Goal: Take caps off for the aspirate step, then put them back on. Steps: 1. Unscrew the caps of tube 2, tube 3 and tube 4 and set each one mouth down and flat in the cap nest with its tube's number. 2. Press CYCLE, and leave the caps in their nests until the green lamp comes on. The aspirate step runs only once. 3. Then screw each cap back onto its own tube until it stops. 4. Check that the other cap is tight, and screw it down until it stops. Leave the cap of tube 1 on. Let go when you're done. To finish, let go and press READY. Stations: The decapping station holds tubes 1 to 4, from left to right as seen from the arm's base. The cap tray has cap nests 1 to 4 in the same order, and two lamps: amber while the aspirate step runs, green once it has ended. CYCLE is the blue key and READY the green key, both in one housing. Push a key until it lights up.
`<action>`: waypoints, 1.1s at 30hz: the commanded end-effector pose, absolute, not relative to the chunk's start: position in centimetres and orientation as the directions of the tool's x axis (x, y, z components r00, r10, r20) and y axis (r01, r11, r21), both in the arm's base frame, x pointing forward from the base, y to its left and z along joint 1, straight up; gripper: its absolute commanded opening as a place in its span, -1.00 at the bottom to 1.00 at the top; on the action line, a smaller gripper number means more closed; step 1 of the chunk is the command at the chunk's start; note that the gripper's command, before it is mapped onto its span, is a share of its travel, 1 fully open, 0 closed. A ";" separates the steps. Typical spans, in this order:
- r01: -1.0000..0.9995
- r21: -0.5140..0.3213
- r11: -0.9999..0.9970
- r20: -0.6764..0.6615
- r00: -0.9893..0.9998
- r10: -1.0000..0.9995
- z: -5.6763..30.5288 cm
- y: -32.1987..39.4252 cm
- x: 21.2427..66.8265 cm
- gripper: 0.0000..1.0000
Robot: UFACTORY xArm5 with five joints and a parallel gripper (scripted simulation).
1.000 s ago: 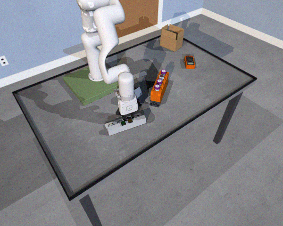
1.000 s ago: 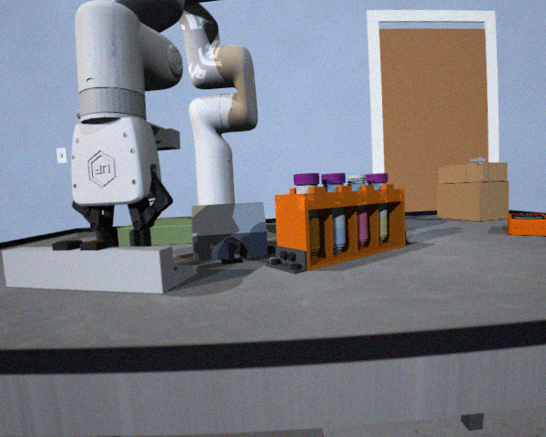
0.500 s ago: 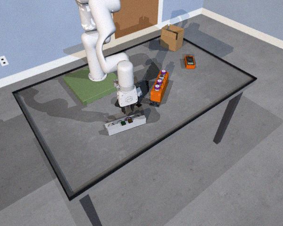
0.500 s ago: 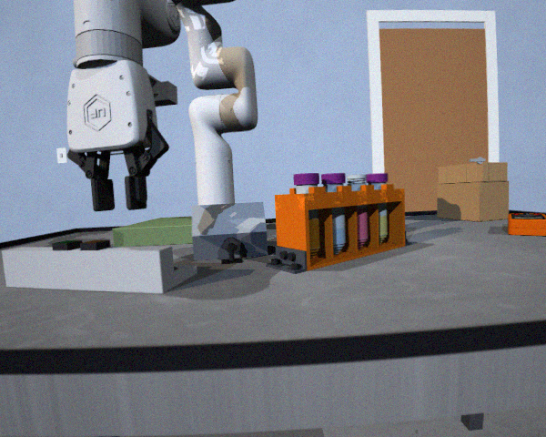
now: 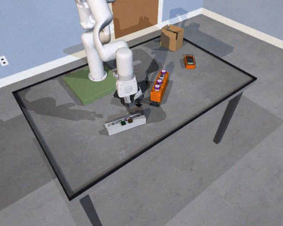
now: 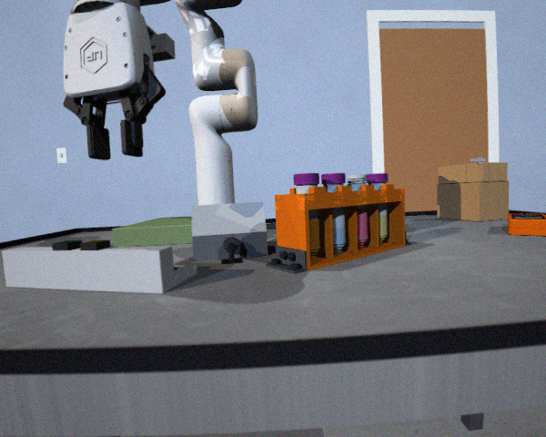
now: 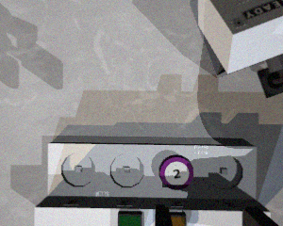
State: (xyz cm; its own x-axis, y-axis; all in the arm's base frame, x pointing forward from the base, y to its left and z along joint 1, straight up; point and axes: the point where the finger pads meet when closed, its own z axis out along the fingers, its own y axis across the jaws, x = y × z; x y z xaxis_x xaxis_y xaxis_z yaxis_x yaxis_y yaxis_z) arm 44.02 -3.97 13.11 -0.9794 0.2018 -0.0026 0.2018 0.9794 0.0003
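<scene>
My gripper (image 5: 129,102) hangs well above the white cap tray (image 5: 125,124), its fingers (image 6: 109,141) partly open with nothing between them. A purple-rimmed cap marked 2 (image 7: 176,173) lies flat in the tray's nest second from the right in the wrist view; the other three nests are empty. It also shows in the top view (image 5: 129,119). The tray's green lamp (image 7: 130,219) and amber lamp (image 7: 177,219) look unlit. The orange tube rack (image 6: 338,218) holds several tubes: three wear purple caps and one (image 6: 357,178) is uncapped.
The grey key housing (image 6: 228,230) stands between tray and rack, its READY label showing in the wrist view (image 7: 255,14). A green base pad (image 5: 87,84) lies under the arm. An orange meter (image 5: 189,61) and a cardboard box (image 5: 172,37) sit at the far end.
</scene>
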 end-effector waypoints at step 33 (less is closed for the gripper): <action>1.000 0.002 0.010 0.002 -0.010 1.000 13.6 9.2 40.6 -0.08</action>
